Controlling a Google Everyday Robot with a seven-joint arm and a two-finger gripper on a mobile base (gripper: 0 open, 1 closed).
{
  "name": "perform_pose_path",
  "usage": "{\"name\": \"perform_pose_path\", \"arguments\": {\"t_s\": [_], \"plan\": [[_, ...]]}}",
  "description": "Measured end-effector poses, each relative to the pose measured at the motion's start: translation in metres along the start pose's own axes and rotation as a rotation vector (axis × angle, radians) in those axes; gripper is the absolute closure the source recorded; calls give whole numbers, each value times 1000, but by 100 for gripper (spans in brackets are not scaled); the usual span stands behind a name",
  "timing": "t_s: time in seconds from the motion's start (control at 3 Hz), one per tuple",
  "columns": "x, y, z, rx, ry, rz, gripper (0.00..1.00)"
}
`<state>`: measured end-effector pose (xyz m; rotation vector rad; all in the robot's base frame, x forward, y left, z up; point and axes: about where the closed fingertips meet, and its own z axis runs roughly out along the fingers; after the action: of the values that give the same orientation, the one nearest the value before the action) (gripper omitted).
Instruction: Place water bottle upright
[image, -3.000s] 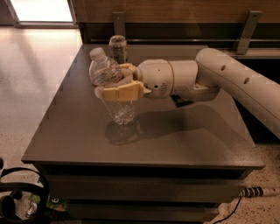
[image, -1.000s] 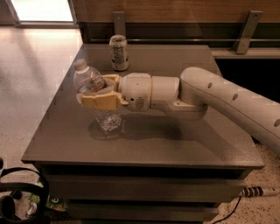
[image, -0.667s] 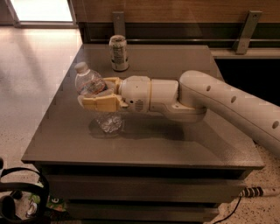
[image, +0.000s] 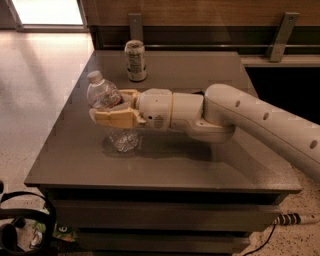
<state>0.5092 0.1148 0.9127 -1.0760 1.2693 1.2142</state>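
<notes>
The water bottle (image: 106, 97) is a clear ribbed plastic bottle with a white cap. It stands nearly upright, leaning a little to the left, with its base on the grey table (image: 165, 165) at the left middle. My gripper (image: 111, 106) comes in from the right and is shut on the bottle's middle, one tan finger (image: 114, 118) in front and one behind. The label is mostly hidden by the fingers.
A short metal drink can (image: 135, 60) stands upright at the back of the table, behind the bottle. My white arm (image: 250, 122) crosses the table's right half. A wooden wall with metal brackets runs along the back. Cables and a dark object lie on the floor at lower left.
The gripper has carried the bottle leftward across the table and lowered it. In the last second it has hardly moved.
</notes>
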Motion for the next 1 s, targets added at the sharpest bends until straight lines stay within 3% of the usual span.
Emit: {"name": "perform_pose_path", "arguments": {"t_s": [1.0], "plan": [[3, 0, -6, 8, -1, 3, 100]]}}
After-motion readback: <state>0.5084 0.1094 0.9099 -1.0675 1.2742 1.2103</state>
